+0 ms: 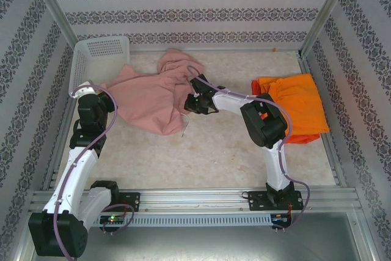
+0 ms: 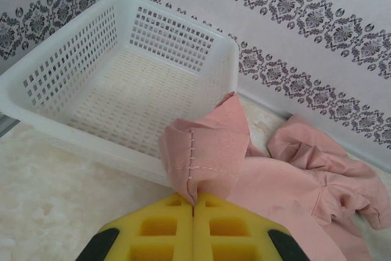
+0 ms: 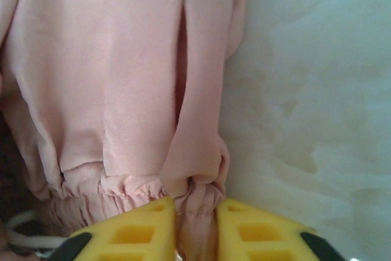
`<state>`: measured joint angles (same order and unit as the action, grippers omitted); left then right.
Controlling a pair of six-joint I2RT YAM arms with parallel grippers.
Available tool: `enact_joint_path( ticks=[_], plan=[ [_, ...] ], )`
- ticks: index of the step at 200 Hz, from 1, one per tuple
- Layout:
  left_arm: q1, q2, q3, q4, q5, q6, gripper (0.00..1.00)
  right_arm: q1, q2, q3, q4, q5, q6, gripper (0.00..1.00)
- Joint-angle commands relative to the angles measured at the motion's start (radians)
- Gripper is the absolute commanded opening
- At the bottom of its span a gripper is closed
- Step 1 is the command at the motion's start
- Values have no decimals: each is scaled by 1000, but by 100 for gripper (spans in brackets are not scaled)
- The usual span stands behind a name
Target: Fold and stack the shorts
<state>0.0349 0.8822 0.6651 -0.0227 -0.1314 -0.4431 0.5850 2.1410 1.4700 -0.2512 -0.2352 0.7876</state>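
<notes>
Left gripper (image 2: 194,205) pinches a hem corner (image 2: 204,151) of the dusty pink shorts (image 2: 287,178); right gripper (image 3: 195,227) is closing on their gathered waistband (image 3: 122,191), cloth spread between both.

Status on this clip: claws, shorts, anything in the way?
Left claw shut on pink shorts at hem, right claw closing on their waistband. Bright orange shorts lie on red-orange shorts at right. White mesh basket behind left claw.

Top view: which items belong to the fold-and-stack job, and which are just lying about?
Job: pink shorts; orange shorts; red-orange shorts under the orange.
Lying about: basket.
</notes>
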Motion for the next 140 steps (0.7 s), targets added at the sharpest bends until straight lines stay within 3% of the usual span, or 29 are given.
enact_joint_path(
  ticks=[1,17,88,140],
  plan=[
    [14,-19,8,-22,-2,0,0,-14,-2,19,-21,5,-11,8],
    [16,-26,18,-35,-5,8,0,-41,-45,6,-49,21,-40,0],
    [16,-68,53,-109,43,2,0,-332,-391,-30,-287,70,-331,0],
    [15,-196,-72,-152,130,-60,0,-454,-306,149,-436,91,-471,0]
  ],
)
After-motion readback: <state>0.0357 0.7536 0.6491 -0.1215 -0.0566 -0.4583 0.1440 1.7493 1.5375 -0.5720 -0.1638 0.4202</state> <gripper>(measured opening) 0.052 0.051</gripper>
